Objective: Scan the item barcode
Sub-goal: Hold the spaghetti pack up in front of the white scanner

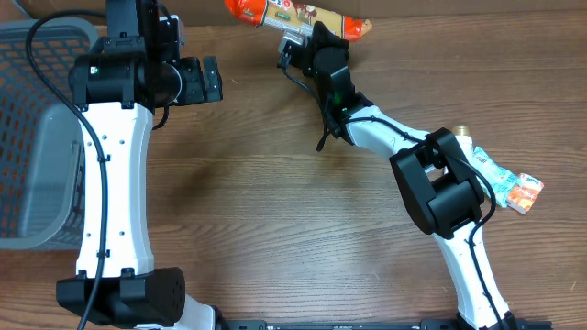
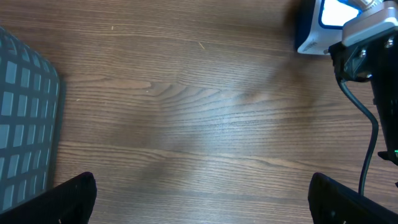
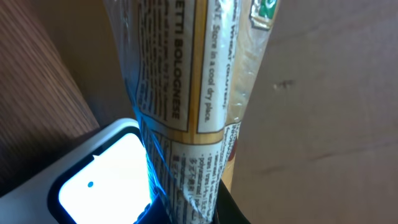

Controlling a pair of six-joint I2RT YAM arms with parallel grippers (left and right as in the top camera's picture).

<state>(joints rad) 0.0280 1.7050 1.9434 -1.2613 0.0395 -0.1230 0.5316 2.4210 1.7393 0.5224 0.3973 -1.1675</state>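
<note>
A grey basket (image 1: 37, 137) is seen at the left edge of the wooden table (image 1: 275, 229). Just beside the basket, the left gripper (image 1: 202, 81) is held over the wood with its jaws spread wide. Well away from the basket, a long orange-and-tan packet (image 1: 261, 13) is clamped by the right gripper (image 1: 307, 41). Farthest from the basket, a small teal-and-orange pouch (image 1: 509, 183) is laid flat.

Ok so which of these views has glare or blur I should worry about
Right wrist view: the scanner window glows overexposed, tinting the spaghetti packet blue, print readable. Left wrist view: the scanner is blown out and soft. Overhead: evenly lit, sharp.
</note>
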